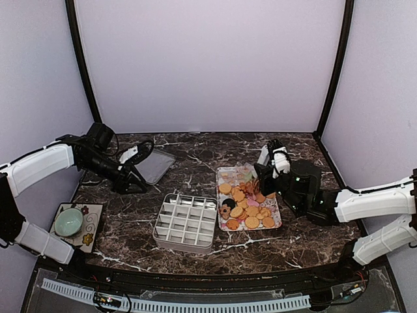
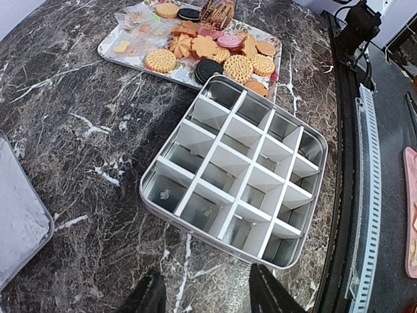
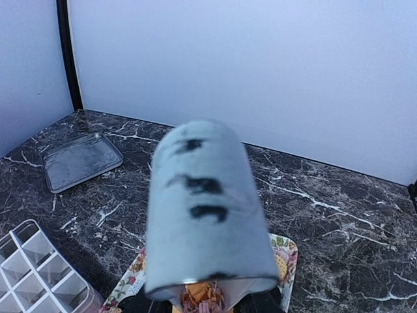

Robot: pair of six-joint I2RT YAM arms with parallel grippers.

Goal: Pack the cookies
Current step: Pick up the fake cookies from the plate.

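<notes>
As viewed from overhead, found the cookies (image 1: 246, 207) heaped on a flower-patterned tray (image 1: 228, 171) set right of centre on the marble tabletop (image 1: 195, 147), nearer its right edge than its left. Noted mostly round golden-orange pieces, with a black sandwich round on the side facing the tin, another on the far side and a pink one among them. Noted also a few clear-wrapped items at the tray's rear end.

Located a metal tin (image 2: 229, 158) with white dividers just beside the tray's left edge, toward the near edge of the tabletop. Saw bare metal floor in every compartment in view. Could not determine whether tin and tray actually touch.

Found the right claw (image 1: 266, 176) over the rear right part of the tray, clamped on the white-wrapped handle of metal tongs (image 1: 279, 158), handle end up and tips down above the cookies. Could not tell whether the tips grip a cookie.

Found the left claw (image 2: 208, 297) with fingers apart and nothing between them, placed toward the rear of the tabletop's left edge and facing the tin. Noted a shallow metal pan (image 1: 155, 166) just beside it at the rear left. Noted a pale green bowl (image 1: 68, 222) on a patterned mat (image 1: 91, 225) at the near left corner.
</notes>
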